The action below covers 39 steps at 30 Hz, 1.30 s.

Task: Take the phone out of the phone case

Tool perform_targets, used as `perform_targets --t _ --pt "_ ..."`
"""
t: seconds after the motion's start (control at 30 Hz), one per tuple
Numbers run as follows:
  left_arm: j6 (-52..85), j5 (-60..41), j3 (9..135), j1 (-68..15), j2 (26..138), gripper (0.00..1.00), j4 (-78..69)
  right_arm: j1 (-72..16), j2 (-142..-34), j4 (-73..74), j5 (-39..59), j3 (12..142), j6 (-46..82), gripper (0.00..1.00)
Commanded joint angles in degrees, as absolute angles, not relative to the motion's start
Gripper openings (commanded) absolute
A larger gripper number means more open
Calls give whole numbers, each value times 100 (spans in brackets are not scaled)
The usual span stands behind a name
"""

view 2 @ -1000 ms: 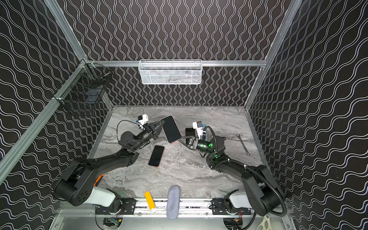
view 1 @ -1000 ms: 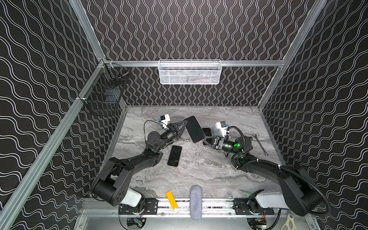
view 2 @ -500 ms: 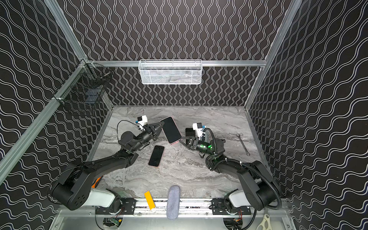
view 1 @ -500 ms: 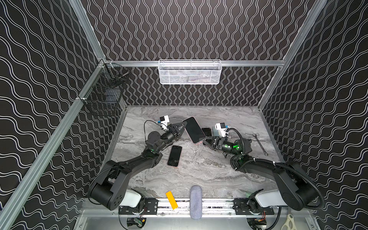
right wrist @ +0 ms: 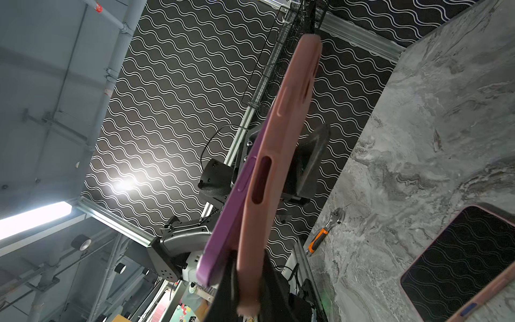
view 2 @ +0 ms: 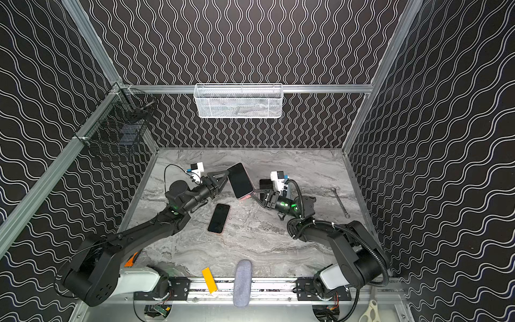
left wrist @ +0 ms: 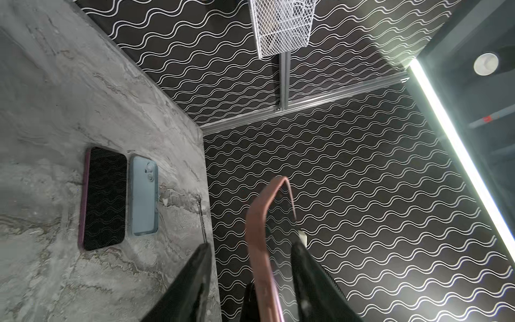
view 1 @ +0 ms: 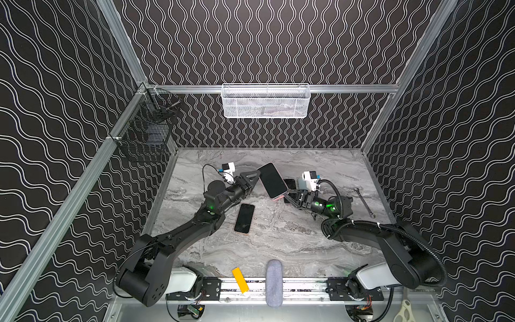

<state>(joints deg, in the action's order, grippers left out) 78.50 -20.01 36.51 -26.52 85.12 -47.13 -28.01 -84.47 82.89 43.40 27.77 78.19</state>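
Right hand (view 1: pixel 288 192) pinches the lower end of the phone case (right wrist: pixel 278 156); left hand (view 1: pixel 257 175) (jaws apart) straddles its upper edge.

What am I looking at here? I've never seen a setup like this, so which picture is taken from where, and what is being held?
Two black robot arms work at a marble table in a patterned booth. The two wide pictures look down from one camera head above; the two close ones come from cameras on the arms' wrists. Between the arms a phone in a pink case is held up off the table. The right gripper pinches one end; the left gripper stands open on either side of its edge. Lying flat: a black phone, a dark phone with a purple rim, a pale blue phone or case, and a wrench.
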Motion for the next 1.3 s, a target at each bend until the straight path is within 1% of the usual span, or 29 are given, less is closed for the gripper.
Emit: perform_targets --t 0.0,0.1,0.13,0.2,0.23,0.27,0.37,0.43,0.5,0.63,0.8,0.93,1.1,1.27 --pt "7708 -2040 3717 -2646 8539 59 -4497 -2808 -8473 9042 4230 2805 7920 6" --pt "7640 -2050 3750 -2649 8454 69 -4196 -2811 -8424 8918 4184 2777 7834 6" --pt "7570 -2037 3782 -2646 8376 75 -3986 -2808 -8429 8912 4184 2777 7815 6" --pt "7398 -1898 3852 -2660 8196 91 -3427 -2812 -8450 8960 4145 2769 7829 6" --pt "7314 -1784 3889 -2668 8068 97 -3076 -2812 -8469 8982 4112 2769 7839 6" --pt "7217 -1653 3931 -2680 7901 99 -2716 -2810 -8482 8998 4073 2769 7840 6" --pt "6909 -1222 4103 -2770 7436 99 -1724 -2811 -8541 9013 3965 2777 7801 6" --pt "6856 -944 4389 -2798 7136 99 -667 -2811 -8595 9026 3835 2773 7755 6" --pt "6770 -865 4632 -2804 6919 99 11 -2806 -8585 8948 3656 2760 7656 6" --pt "7318 -897 4919 -2879 6494 99 912 -2905 -8503 8608 3179 2695 7259 6" --pt "8024 -1211 4846 -3139 6256 99 763 -3143 -8543 8625 2514 2602 6997 6" --pt "8508 -1210 4641 -3446 6200 98 325 -3395 -8593 8609 2039 2575 6760 6" --pt "8809 -1134 4487 -3746 6294 97 -167 -3703 -8801 8824 1676 2584 6641 6" --pt "8916 -1150 4474 -3867 6479 97 -512 -3956 -8912 8860 1551 2620 6485 6"
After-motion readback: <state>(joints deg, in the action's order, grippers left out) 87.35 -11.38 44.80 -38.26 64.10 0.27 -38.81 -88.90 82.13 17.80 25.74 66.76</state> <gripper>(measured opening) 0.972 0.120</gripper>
